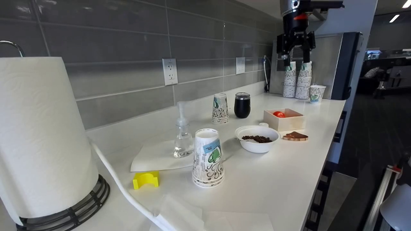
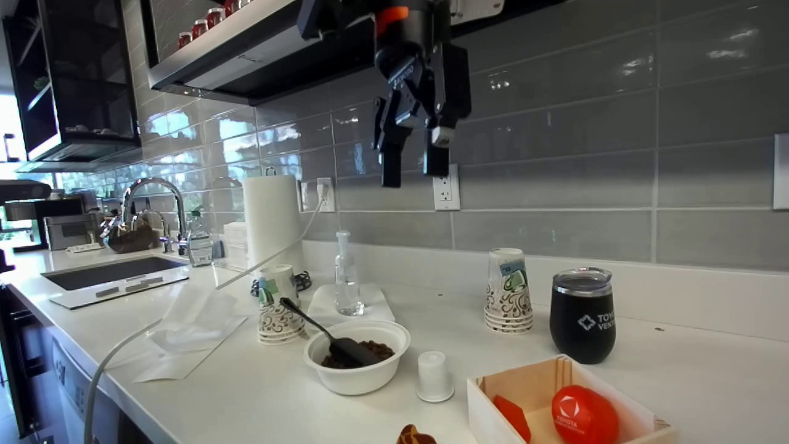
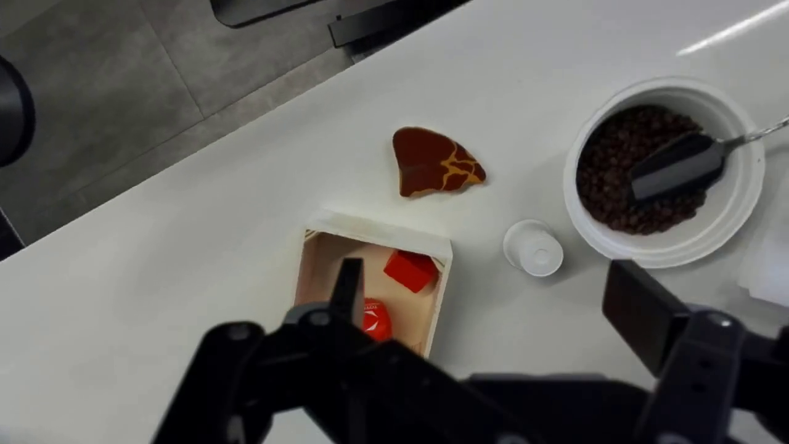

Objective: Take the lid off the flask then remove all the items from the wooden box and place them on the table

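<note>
One gripper [image 2: 413, 171] is spread wide, well above the table [image 1: 273, 183]. One flask [image 2: 582, 324], topped by one lid [image 2: 582, 280], is found near one wooden box [image 1: 291, 124]. Two red items [image 3: 410, 271] are contained inside; one brown piece [image 3: 431, 163] is laid outside.

The wooden box [image 1: 290, 124], low, pale and open-topped, sits on the table [image 1: 263, 183], a smooth white surface extending around it. Inside the wooden box lie a rounded red item [image 2: 585, 414] with a white emblem and — apart from it, close to one corner — an angular red item [image 3: 411, 271]. Near the wooden box but not touching it, the flask [image 2: 582, 327] stands upright: black, round-sided, white lettering on its side, its clear lid [image 2: 582, 282] in place.
</note>
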